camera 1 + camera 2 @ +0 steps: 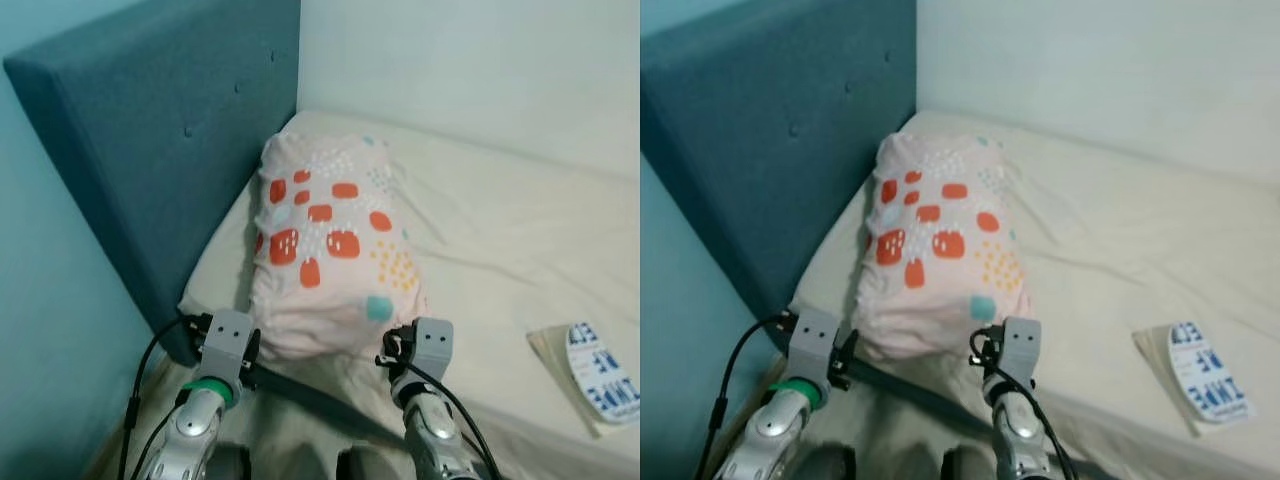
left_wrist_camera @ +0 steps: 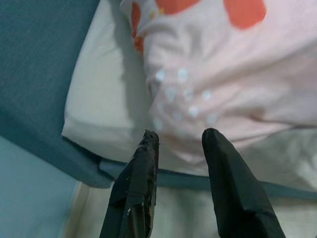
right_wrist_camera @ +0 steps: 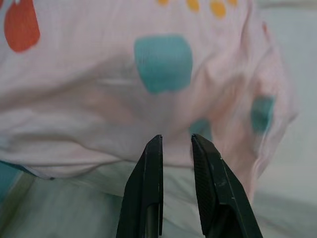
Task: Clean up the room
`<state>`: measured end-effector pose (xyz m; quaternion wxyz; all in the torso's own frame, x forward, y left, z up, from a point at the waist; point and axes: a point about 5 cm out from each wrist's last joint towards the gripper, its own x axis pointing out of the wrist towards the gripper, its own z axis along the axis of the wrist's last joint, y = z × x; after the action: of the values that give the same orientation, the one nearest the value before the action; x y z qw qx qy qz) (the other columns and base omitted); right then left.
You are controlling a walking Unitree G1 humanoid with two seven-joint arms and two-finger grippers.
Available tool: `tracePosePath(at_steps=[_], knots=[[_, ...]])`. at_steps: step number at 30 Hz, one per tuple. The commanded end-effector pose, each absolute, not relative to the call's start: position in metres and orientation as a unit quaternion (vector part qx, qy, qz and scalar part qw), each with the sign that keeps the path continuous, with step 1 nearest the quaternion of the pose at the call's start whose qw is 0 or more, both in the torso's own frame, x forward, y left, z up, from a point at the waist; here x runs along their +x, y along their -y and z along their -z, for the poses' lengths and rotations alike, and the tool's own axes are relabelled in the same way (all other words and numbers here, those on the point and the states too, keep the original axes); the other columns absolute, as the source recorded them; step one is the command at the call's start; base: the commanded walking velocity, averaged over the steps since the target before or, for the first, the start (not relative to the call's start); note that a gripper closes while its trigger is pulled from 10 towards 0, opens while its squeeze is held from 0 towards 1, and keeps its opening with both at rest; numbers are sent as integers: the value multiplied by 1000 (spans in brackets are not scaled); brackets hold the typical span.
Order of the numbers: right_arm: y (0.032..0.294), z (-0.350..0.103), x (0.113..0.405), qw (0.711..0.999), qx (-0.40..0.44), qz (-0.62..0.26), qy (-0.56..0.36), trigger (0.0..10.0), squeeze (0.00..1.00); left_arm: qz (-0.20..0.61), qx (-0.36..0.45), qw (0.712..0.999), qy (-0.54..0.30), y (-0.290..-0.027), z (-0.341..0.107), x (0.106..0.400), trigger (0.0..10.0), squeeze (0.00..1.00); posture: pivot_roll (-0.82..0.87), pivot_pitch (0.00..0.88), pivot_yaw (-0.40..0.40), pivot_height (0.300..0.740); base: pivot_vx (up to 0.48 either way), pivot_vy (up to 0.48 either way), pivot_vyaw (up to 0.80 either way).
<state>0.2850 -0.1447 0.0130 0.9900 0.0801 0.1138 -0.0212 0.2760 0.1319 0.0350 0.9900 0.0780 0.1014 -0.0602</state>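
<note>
From the head views, the patterned pillow (image 1: 330,250) lies on the bed (image 1: 500,240) beside the blue headboard (image 1: 170,150), its long axis running away from the robot, its near end just ahead of and between the left hand (image 1: 228,345) and right hand (image 1: 428,350), about equally near each; a booklet (image 1: 590,375) lies well apart to the right. The left wrist view has black fingers (image 2: 138,183) spread, empty, short of the pillow's corner. The right wrist view has fingers (image 3: 148,193) slightly parted, holding nothing
</note>
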Motion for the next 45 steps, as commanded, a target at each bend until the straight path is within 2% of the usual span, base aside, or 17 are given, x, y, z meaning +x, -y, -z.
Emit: tracePosePath(at_steps=[1, 8, 17, 21, 26, 27, 28, 29, 35, 40, 45], knots=[[145, -18, 287, 991, 91, 26, -97, 10000, 0, 54, 81, 991, -86, -135, -39, 276, 10000, 0, 35, 39, 26, 621, 0, 0, 0], [144, -34, 295, 992, 109, 30, -46, 10000, 0, 46, 77, 994, -60, -139, -47, 278, 10000, 0, 36, 48, 23, 606, 0, 0, 0], [160, -57, 308, 993, 104, 56, 9, 10000, 0, 46, 62, 997, -23, -143, -58, 278, 10000, 0, 30, 73, 2, 602, 0, 0, 0], [174, -56, 318, 995, 53, 79, -22, 10000, 0, 46, 75, 996, -19, -146, -59, 278, 10000, 0, 30, 95, -7, 602, 0, 0, 0], [183, -62, 331, 994, 32, 100, -43, 10000, 0, 53, 94, 994, -13, -151, -62, 276, 10000, 0, 47, 116, -18, 602, 0, 0, 0], [186, -66, 335, 993, 33, 104, -43, 3765, 0, 54, 99, 994, -11, -152, -63, 275, 10000, 0, 55, 128, -21, 602, 0, 0, 0], [186, -66, 335, 993, 33, 104, -43, 3765, 0, 54, 99, 994, -11, -152, -63, 275, 10000, 0, 55, 128, -21, 602, 0, 0, 0], [188, -71, 340, 992, 32, 110, -43, 0, 0, 55, 105, 993, -6, -155, -65, 274, 10000, 0, 66, 142, -25, 602, 0, 0, 0], [201, -92, 357, 988, 16, 146, -43, 0, 0, 86, 143, 986, 23, -162, -78, 263, 10000, 0, 116, 182, -35, 602, 0, 0, 0], [205, -92, 358, 985, -5, 161, -60, 0, 0, 99, 157, 982, 29, -166, -82, 255, 10000, 0, 132, 193, -37, 602, 0, 0, 0], [187, -71, 353, 985, -9, 123, -120, 0, 0, 105, 164, 980, 40, -167, -90, 253, 10000, 0, 143, 200, -45, 602, 0, 0, 0]])
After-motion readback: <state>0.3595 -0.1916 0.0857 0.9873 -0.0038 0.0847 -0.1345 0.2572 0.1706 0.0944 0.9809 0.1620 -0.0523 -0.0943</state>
